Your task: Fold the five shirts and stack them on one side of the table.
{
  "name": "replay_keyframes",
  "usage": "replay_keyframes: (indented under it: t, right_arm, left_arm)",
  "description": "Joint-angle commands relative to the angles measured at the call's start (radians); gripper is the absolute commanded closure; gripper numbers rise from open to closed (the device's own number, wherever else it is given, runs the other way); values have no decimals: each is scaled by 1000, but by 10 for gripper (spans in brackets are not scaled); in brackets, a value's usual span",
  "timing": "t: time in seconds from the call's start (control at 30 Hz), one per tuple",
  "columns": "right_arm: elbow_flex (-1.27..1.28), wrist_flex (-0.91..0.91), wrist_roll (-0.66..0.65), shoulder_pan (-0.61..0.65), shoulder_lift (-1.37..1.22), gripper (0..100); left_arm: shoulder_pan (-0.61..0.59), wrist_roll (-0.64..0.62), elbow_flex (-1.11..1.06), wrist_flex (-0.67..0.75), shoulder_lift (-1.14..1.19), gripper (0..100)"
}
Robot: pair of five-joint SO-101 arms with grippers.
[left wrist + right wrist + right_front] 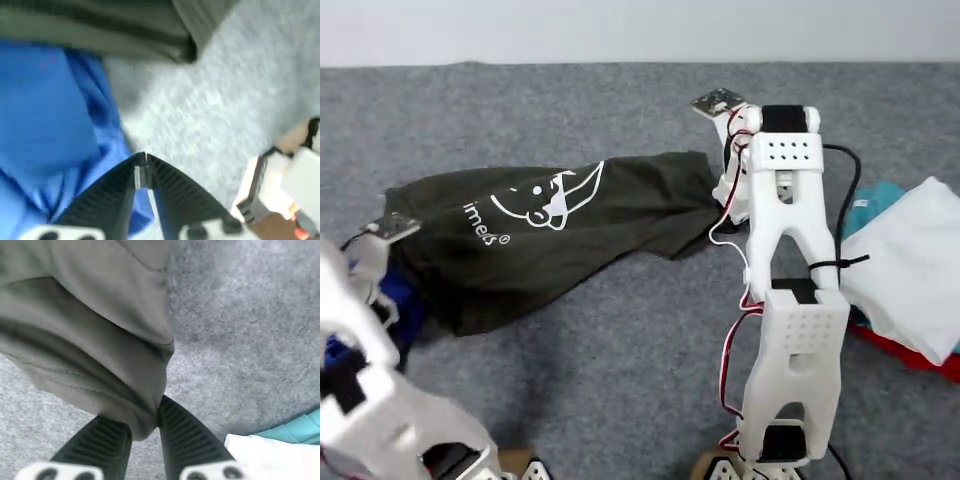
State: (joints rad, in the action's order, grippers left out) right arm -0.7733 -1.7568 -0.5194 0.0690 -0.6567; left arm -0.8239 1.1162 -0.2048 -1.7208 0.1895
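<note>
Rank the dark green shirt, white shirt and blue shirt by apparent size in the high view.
Largest to smallest:
dark green shirt
white shirt, cut off at the edge
blue shirt, mostly covered, true size unsure

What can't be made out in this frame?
Blue shirt: high view, mostly under the olive shirt and the left arm.
Teal shirt and red shirt: high view, covered by the white shirt, which the edge cuts off.
Left gripper: left wrist view, blurred; whether its shut fingers pinch cloth is unclear.

Grey table [620, 340] (felt-covered) bears olive shirt [550, 225].
</note>
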Motion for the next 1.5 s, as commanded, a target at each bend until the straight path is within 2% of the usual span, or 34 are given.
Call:
replay_keyframes:
  t: [0.0, 0.1, 0.2, 0.37, 0.5, 0.57, 0.67, 0.83, 0.97, 1.1, 1.47]
  right_arm:
    - [-54, -39, -5, -2, 113, 989]
    - [-54, -39, -6, -1, 153, 989]
    - [-54, -39, -6, 2, 182, 989]
    - [-49, -39, -6, 5, 186, 989]
    - [-49, -41, -5, 5, 183, 989]
    - [-48, -41, -5, 5, 182, 989]
    - [-48, -41, -5, 5, 182, 989]
    - [-48, -41, -6, 4, 180, 989]
    - [-48, -41, -6, 4, 179, 989]
    - [-48, -41, -6, 5, 174, 989]
    - [-48, -41, -6, 22, 140, 989]
  left_arm:
    - [-58, 144, -124, -34, -210, 995]
    - [-55, 178, -209, -31, -345, 994]
    - [28, 160, -254, -31, -443, 992]
    - [238, -74, -260, 94, -480, 972]
    - [407, -226, -262, 193, -480, 831]
    - [477, -270, -263, 239, -479, 780]
    - [545, -275, -260, 288, -454, 772]
    - [571, -276, -249, 368, -270, 778]
    - [566, -276, -157, 396, -91, 827]
    - [569, -288, 28, 396, 71, 852]
    - [620, -440, 572, 388, 397, 853]
